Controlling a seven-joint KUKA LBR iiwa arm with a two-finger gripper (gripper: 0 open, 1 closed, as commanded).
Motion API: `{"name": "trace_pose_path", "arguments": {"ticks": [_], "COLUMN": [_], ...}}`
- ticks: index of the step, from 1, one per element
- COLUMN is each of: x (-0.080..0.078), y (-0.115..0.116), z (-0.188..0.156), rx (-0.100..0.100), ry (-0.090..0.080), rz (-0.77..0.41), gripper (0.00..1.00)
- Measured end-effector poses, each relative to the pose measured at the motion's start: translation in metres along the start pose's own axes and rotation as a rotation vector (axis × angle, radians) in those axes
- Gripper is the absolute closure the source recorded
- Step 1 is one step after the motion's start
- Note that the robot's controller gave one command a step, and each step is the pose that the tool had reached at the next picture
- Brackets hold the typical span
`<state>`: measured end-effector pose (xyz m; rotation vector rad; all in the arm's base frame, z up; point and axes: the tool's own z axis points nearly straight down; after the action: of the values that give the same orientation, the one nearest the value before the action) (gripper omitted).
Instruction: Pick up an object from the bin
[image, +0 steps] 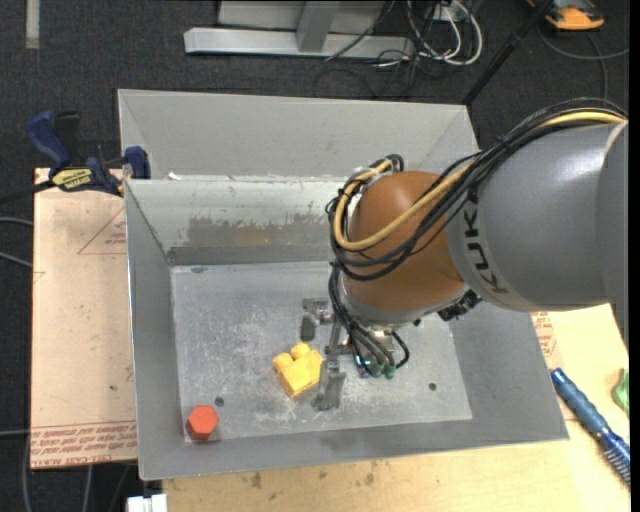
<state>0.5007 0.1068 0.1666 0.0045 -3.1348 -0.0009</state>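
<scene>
- The grey metal bin (160, 300) holds two loose things, well apart on its scuffed floor.
- A small yellow plastic block (297, 372) with a raised knob on top lies a little toward the bin's near edge, about midway between its left and right walls.
- The block is stubby, so its long axis is hard to call. It sits skewed to the walls, with one corner pointing at the near edge and the knob on the side toward the far wall.
- The two-finger gripper (321, 354) hangs low over the floor under the arm's orange cover, its fingers spread apart – one on the far side of the block, the other just beside its right edge.
- I cannot tell if that nearer finger touches the block; nothing is clamped.
- A small orange-red hexagonal block stands in the bin's near-left corner.
</scene>
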Motion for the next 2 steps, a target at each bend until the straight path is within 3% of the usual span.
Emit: {"name": "trace_pose_path", "arguments": {"ticks": [1,2], "x": [-0.0262,-0.0272], "y": [-0.0058,-0.0054], "z": [0.1002,0.0969], "rx": [0.001,-0.001], "ry": [-0.002,-0.006], "rz": [-0.136,-0.135], "gripper": [0.00,1.00]}}
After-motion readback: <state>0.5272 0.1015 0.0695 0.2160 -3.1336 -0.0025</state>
